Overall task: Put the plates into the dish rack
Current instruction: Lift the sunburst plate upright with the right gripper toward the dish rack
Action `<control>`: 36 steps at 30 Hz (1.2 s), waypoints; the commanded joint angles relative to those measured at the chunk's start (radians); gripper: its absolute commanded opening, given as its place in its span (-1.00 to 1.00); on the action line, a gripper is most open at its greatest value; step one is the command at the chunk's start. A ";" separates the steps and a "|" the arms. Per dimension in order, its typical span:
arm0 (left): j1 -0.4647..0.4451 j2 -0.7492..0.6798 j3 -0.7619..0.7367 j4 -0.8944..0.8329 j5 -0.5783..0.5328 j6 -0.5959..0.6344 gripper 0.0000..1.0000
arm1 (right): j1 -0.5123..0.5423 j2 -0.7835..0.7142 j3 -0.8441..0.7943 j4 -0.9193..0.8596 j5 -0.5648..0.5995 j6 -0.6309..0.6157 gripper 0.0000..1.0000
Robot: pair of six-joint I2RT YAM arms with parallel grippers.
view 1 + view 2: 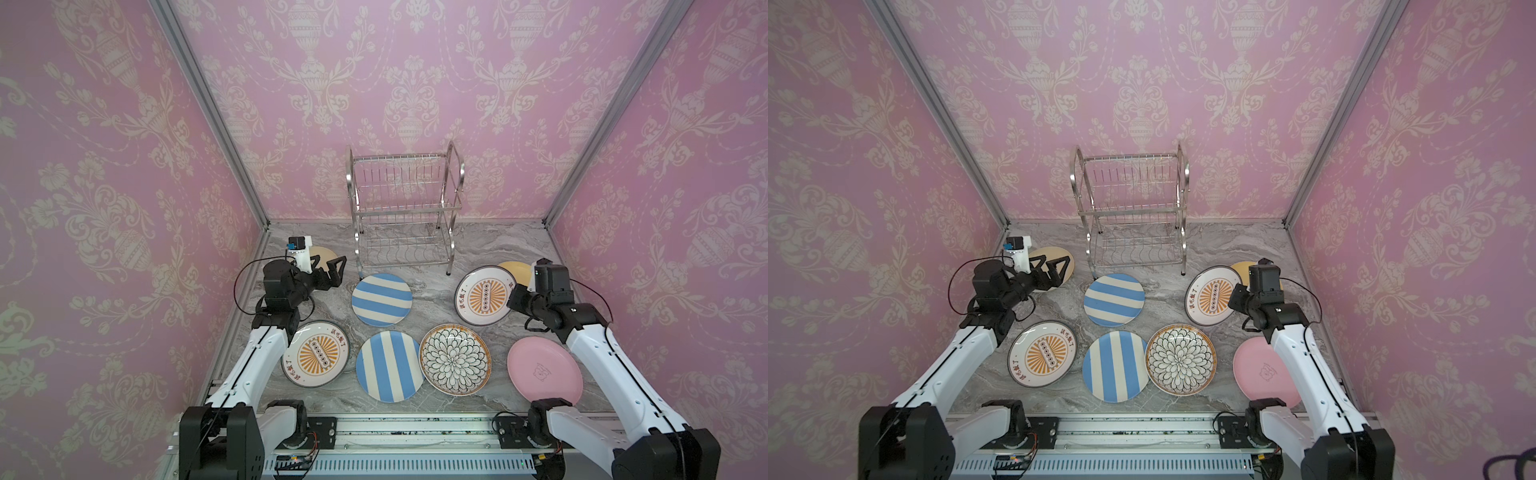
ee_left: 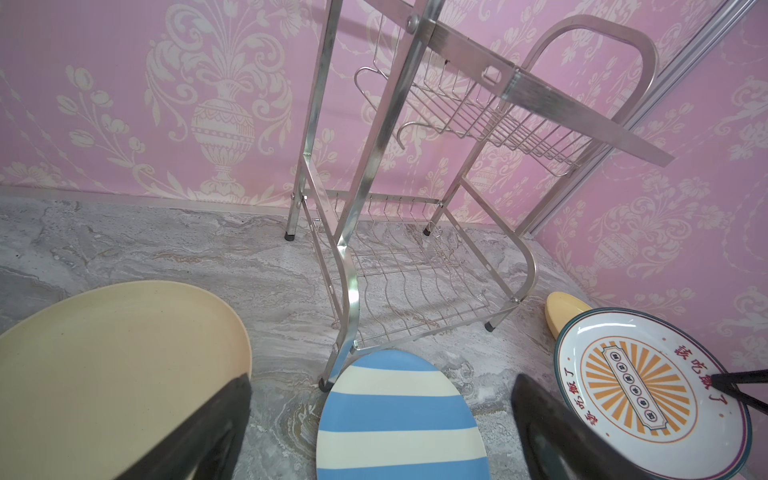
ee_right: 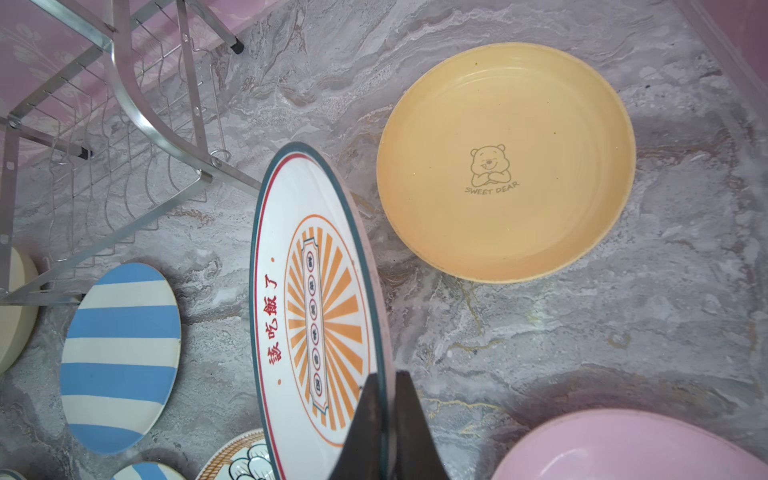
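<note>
Our right gripper [image 3: 385,380] is clamped on the rim of one sunburst plate [image 1: 484,296] and holds it tipped up at the right of the table [image 1: 436,286], face up and leftward. We cannot tell whether its far rim touches the table. Its printed centre strip runs roughly front to back in both top views. Our left gripper [image 1: 327,268] has its jaws wide apart, poised over the cream plate [image 2: 116,353] at back left. We count eight plates, all outside the rack [image 2: 349,266]: two sunburst, two striped, and one each petal, yellow, cream and pink. The second sunburst [image 1: 318,353] lies flat at front left. The far striped plate [image 1: 381,299] sits just beside the rack's front left leg, bands running left to right. The near striped plate [image 1: 388,365] has bands running front to back and touches the petal plate [image 1: 455,359]. The yellow plate [image 3: 507,162] lies just behind the held one, and the pink plate [image 1: 544,370] is at front right. There is one rack, two tiers, upright on four legs at back centre, its long axis left to right.
</note>
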 commanded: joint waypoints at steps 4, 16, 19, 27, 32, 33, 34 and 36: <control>-0.009 0.028 0.119 -0.042 -0.013 0.066 0.99 | -0.002 -0.035 0.293 -0.138 0.135 -0.159 -1.00; -0.010 0.208 0.202 0.103 0.032 0.161 0.99 | 0.041 0.015 0.661 -0.042 0.198 -0.249 -1.00; -0.010 0.295 0.246 0.155 0.074 0.182 0.99 | 0.073 0.042 0.706 0.007 0.215 -0.279 -1.00; -0.020 0.465 0.362 0.268 0.193 0.138 0.99 | 0.166 0.126 0.773 0.206 0.278 -0.370 -1.00; -0.029 0.447 0.335 0.259 0.184 0.163 0.99 | 0.250 0.197 0.841 0.313 0.357 -0.465 -1.00; -0.030 0.444 0.333 0.247 0.182 0.170 0.99 | 0.267 0.212 0.854 0.335 0.369 -0.485 -1.00; -0.030 0.441 0.329 0.238 0.180 0.172 0.99 | 0.288 0.232 0.865 0.365 0.389 -0.508 -1.00; -0.033 0.435 0.318 0.238 0.181 0.167 0.99 | 0.325 0.270 0.884 0.421 0.416 -0.554 -1.00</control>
